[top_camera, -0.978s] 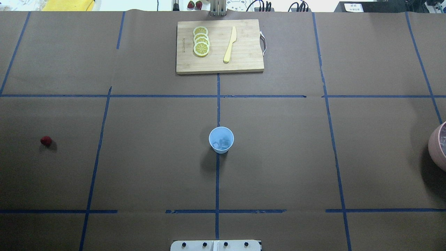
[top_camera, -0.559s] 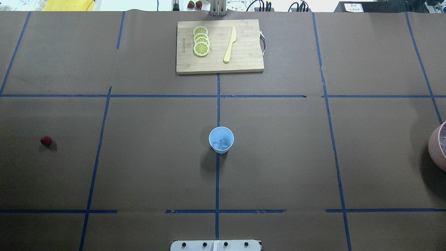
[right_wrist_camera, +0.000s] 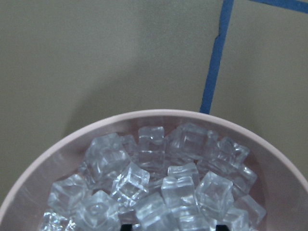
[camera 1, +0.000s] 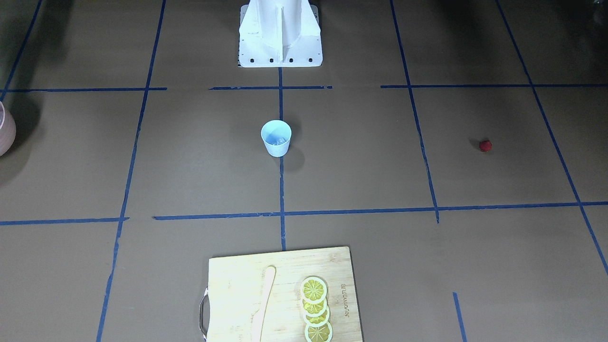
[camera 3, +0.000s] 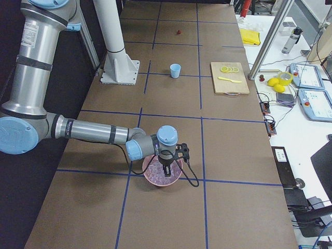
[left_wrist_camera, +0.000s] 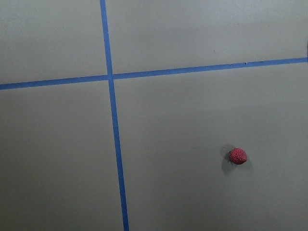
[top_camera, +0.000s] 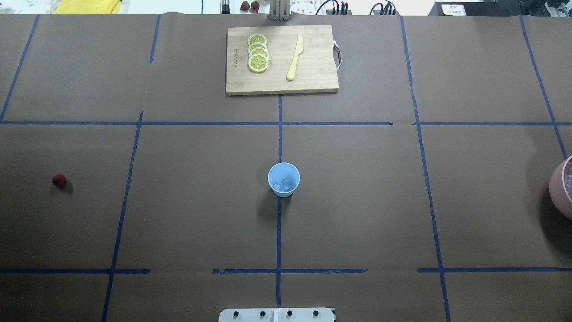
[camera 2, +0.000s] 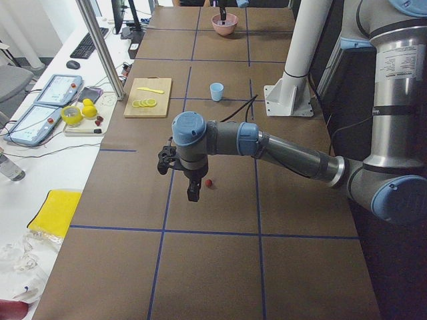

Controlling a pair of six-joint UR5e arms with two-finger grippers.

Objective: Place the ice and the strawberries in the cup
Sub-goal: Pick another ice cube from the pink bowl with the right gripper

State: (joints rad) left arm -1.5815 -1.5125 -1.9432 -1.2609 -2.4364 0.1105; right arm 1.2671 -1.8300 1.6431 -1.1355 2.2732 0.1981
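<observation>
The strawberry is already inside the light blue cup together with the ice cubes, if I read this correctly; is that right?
Not quite: the strawberry lies on the table, far from the cup, as the overhead exterior view shows. Only the ice cubes are in the cup.

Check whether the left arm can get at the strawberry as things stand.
Probably yes: the left gripper hangs high above the strawberry, and neither the side view nor the wrist view shows anything standing between them.
</observation>
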